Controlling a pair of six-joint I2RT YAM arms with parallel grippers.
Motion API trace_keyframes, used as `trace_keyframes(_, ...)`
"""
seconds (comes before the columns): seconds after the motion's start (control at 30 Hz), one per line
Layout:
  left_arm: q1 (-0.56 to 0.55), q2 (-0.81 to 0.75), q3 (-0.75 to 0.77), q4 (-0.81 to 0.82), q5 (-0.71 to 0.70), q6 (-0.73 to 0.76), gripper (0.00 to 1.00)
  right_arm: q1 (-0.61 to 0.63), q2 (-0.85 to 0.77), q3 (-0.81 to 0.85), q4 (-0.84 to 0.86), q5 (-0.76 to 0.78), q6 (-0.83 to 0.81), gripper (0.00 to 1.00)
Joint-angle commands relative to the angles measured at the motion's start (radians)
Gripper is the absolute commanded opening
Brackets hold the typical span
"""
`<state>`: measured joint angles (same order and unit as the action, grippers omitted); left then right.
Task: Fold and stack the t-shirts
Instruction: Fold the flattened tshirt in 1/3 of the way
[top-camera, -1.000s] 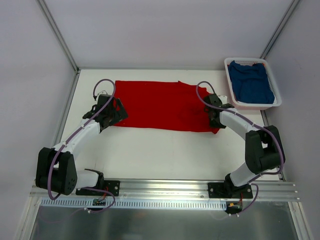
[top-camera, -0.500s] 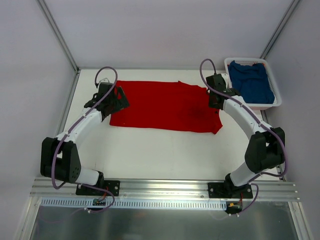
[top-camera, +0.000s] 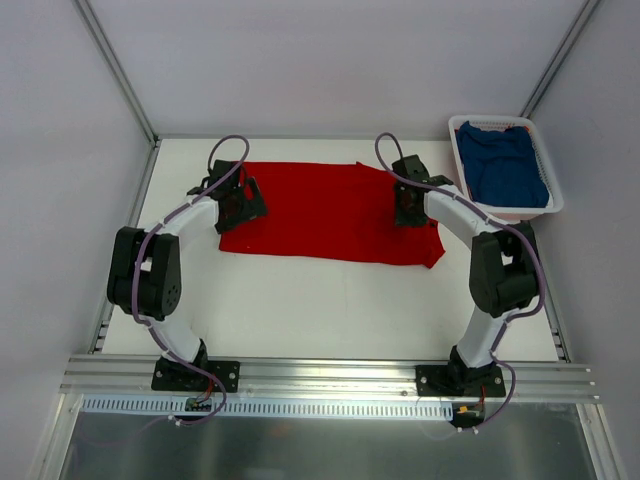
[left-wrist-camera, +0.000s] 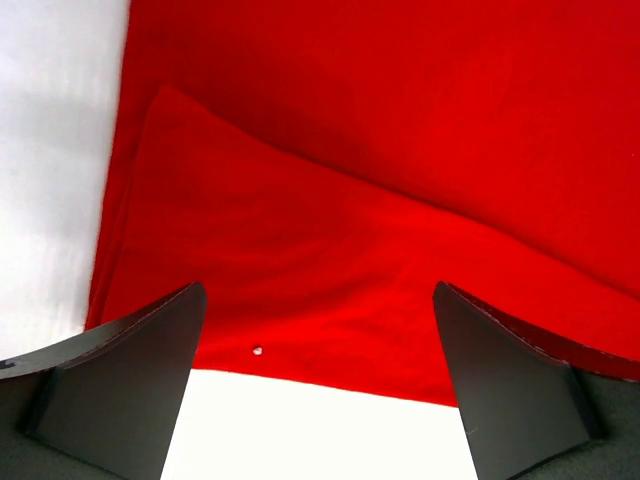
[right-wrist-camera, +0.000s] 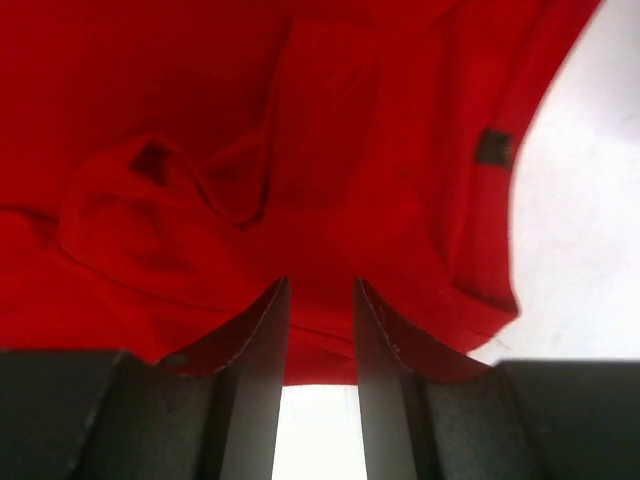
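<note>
The bright red plain cloth short-sleeved t-shirt (top-camera: 330, 210) is lying flat as a wide rectangle across the far half of the white bench (top-camera: 320, 300), its right end rumpling into soft folds. The deep blue cloth t-shirt (top-camera: 505, 165) is lying crumpled inside the white slatted plastic basket (top-camera: 512, 213), far right.

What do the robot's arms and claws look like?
The left arm and right arm are white tubes with chunky black joints. A thin purple cable loops along each. The left claw and right claw each have two flat dark grey fingers.
</note>
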<state>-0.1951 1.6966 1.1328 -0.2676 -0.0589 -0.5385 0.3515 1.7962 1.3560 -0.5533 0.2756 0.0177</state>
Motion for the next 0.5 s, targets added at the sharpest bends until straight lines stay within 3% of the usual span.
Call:
trace_keyframes(0.0,0.003,0.026,0.048,-0.002,0.047,0.009,0.99,0.014,0.008,-0.021,0.038,-0.075,0.027,0.34)
trace_keyframes(0.47,0.003,0.138,0.082,-0.05,0.076,0.012,0.99,0.044,0.049,-0.123,0.116,-0.207,0.093,0.35)
